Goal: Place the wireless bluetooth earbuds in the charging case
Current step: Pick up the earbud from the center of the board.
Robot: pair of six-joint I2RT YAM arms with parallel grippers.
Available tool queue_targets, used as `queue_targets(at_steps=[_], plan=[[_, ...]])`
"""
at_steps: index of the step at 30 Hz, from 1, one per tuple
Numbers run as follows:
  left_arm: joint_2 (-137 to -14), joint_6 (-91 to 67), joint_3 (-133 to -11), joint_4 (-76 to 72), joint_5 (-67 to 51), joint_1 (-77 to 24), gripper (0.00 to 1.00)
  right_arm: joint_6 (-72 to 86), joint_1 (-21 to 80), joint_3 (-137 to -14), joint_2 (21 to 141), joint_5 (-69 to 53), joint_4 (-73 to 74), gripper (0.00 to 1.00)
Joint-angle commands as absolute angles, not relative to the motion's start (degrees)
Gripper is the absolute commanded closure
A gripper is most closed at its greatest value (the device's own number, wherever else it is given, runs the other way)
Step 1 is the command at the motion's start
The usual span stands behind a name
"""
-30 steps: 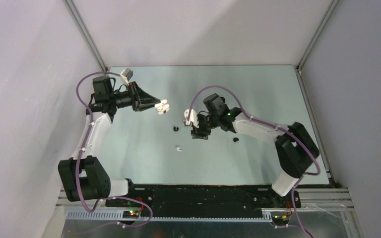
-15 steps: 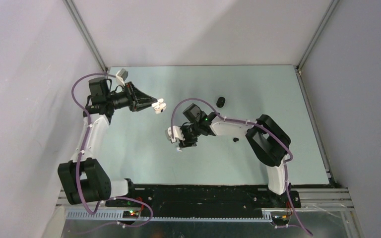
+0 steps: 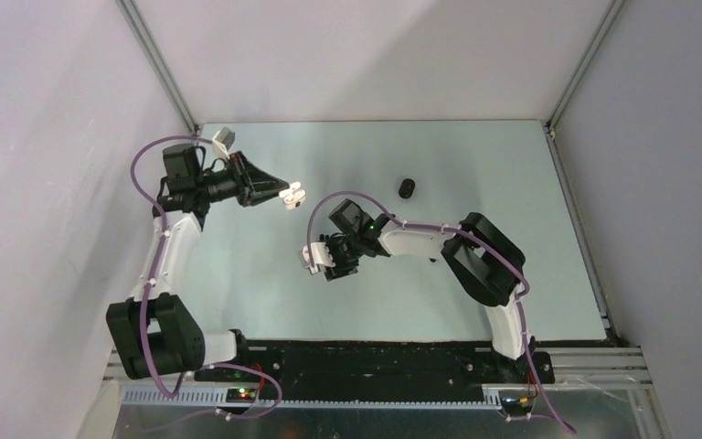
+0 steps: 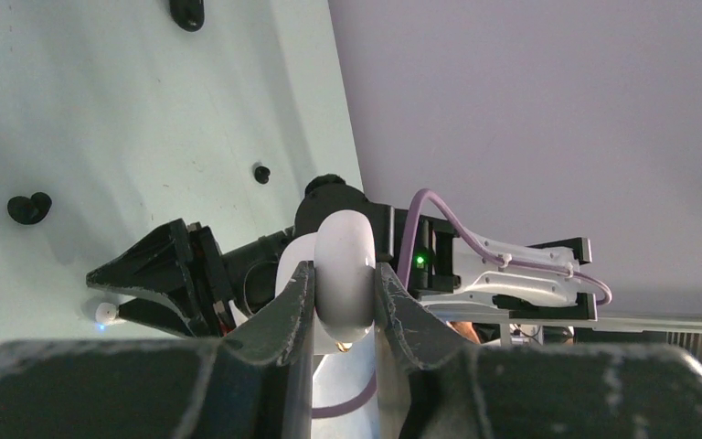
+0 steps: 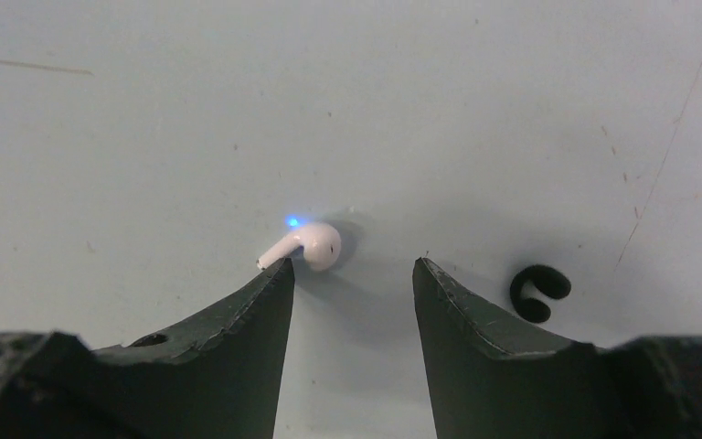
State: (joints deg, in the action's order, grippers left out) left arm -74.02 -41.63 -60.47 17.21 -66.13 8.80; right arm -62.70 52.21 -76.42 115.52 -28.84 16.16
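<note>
Surface [image 3: 512, 183] pale, grey walls [image 3: 375, 55] on three sides. Left claw [image 3: 285, 194] is up off the surface, clamped on white case [image 4: 345, 256]. Right claw [image 5: 352, 274] sits low, jaws apart wider than an earbud, gripping nothing. Black case [image 3: 407, 188] far centre. White earbud [image 5: 315, 245] lies flat between the right tips, stem pointing lower-left in the right wrist view, blue light on. Black earbud [image 5: 539, 291] just outside the other tip.

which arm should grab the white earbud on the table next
Right. Its gripper hangs open just over the white earbud, which lies by the tip of one finger. The left gripper is shut on the white case, held up off the table, away from the earbud.
</note>
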Motion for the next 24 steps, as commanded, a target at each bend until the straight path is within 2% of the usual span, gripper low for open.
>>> queue_targets(at_steps=[1, 17, 24], plan=[[-71.9, -41.6, -60.0, 16.2, -66.5, 9.3, 1.0, -62.7, 54.4, -78.0, 117.0, -28.0, 14.3, 0.44], [-72.7, -41.6, -59.9, 15.9, -66.6, 9.3, 1.0, -57.4, 53.0, -78.6, 114.6, -27.9, 17.3, 0.45], [-73.1, -41.6, -60.1, 15.9, -66.6, 9.3, 1.0, -54.9, 53.2, -79.6, 115.2, -28.9, 19.8, 0.5]])
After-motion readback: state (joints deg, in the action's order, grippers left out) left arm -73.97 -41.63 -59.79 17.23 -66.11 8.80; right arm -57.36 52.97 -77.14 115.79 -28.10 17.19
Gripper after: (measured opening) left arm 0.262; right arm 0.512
